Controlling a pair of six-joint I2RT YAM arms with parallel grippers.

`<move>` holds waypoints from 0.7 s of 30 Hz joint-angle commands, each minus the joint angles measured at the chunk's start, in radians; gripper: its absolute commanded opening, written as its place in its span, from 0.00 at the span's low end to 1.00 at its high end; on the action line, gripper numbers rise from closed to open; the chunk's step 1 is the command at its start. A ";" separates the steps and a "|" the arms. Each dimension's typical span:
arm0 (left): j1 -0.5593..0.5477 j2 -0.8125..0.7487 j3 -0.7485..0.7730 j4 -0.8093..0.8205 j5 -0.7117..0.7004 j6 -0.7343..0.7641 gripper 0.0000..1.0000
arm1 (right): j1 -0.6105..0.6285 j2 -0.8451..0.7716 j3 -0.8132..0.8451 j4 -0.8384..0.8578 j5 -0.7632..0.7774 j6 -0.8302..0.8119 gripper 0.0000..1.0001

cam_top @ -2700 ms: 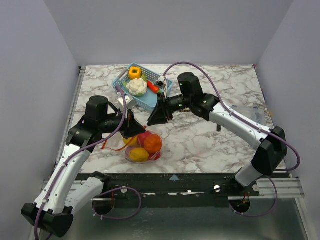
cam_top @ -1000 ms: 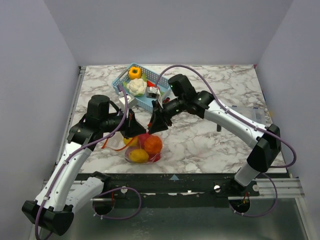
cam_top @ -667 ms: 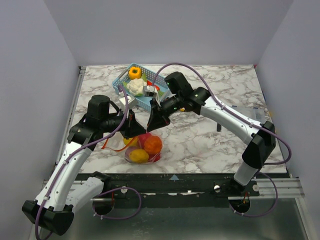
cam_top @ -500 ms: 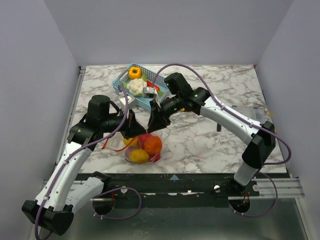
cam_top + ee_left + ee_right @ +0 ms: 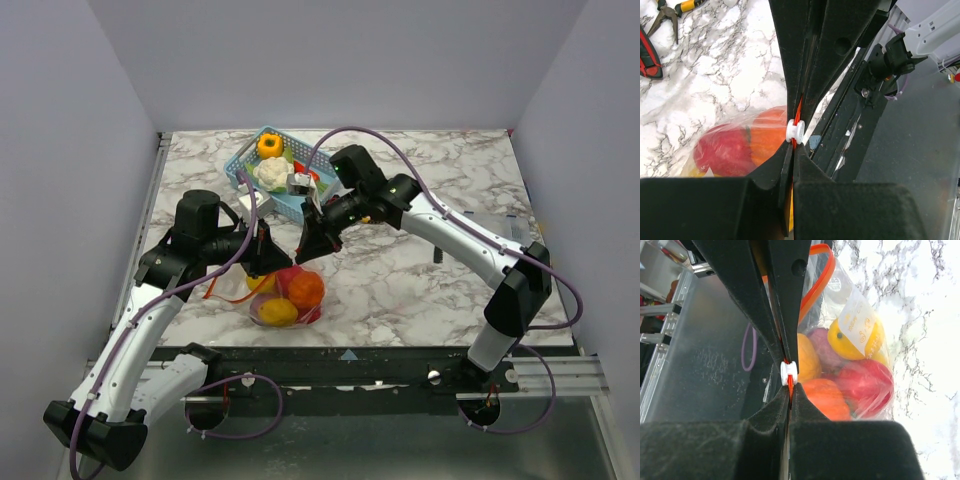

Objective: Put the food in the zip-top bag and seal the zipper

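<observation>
The clear zip-top bag [image 5: 286,296] lies near the table's front edge and holds the food: an orange fruit [image 5: 306,288], two yellow ones, a red one and a purple one. My left gripper [image 5: 272,257] and right gripper [image 5: 303,247] meet tip to tip just above it. In the left wrist view my left gripper [image 5: 793,146] is shut on the red-orange zipper [image 5: 798,109], right behind its white slider [image 5: 795,130]. In the right wrist view my right gripper [image 5: 790,388] is shut on the same strip, against the slider [image 5: 789,373]. Orange [image 5: 825,397], red [image 5: 867,382], yellow [image 5: 855,335] and purple [image 5: 823,353] food shows through the plastic.
A blue basket [image 5: 236,166] at the back holds a white cauliflower [image 5: 272,173], an orange pepper [image 5: 268,145] and other small items. Pliers [image 5: 669,11] and a red-and-black tool [image 5: 648,52] lie on the marble behind the bag. The table's front edge is just past the bag.
My right gripper has moved only a little and meets my left gripper at the bag's zipper. Over the last half second both arms hold still.
</observation>
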 commanded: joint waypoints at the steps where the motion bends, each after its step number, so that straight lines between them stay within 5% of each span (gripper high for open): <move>1: -0.005 -0.005 0.008 0.016 0.036 0.012 0.00 | -0.003 -0.011 -0.004 0.021 0.019 0.032 0.00; 5: -0.006 -0.004 0.019 0.012 0.038 0.010 0.00 | -0.003 -0.029 -0.057 0.123 0.049 0.115 0.00; 9: -0.006 -0.017 0.029 0.027 0.037 0.005 0.42 | -0.004 -0.066 -0.131 0.234 0.069 0.172 0.00; 12: -0.005 -0.023 0.031 0.063 0.035 -0.008 0.55 | -0.003 -0.076 -0.138 0.247 0.070 0.176 0.00; 21: -0.006 0.035 0.054 0.087 0.045 -0.032 0.47 | -0.003 -0.085 -0.144 0.252 0.063 0.175 0.00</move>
